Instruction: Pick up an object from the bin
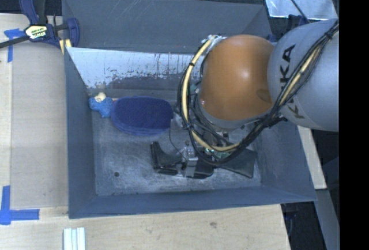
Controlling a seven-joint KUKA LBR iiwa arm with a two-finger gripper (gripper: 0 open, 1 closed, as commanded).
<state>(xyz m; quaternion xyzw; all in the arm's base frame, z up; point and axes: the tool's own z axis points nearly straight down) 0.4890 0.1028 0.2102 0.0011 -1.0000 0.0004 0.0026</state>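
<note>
Across most of the frame you've got the grey bin [81, 145], and the arm [305, 82] comes in from the right with its big orange cover [236, 76] sitting over the middle-right of the floor, which is honestly the main worry: it hides the business end. The gripper [190, 167] is low in the lower middle of the frame, tucked under that cover and a loop of cables [187, 93], and I can't tell whether it's set wide, narrow or closed on something. So risk number one, as I see it, is a blind close that catches nothing or only clips an edge. The blue oval thing [141, 115] lies flat at centre-left, near the gripper but apart from it, up and to the left; a sideways nudge would likely just shove it toward the back wall. The dark flat slab [245, 163] to the lower right, partly under the arm, is the gripper's own right finger. The black angular piece [163, 159] isn't a candidate: it's the gripper's own left finger. A little pale knob [101, 102] sits at the blue thing's upper-left end, well clear of everything.
</note>
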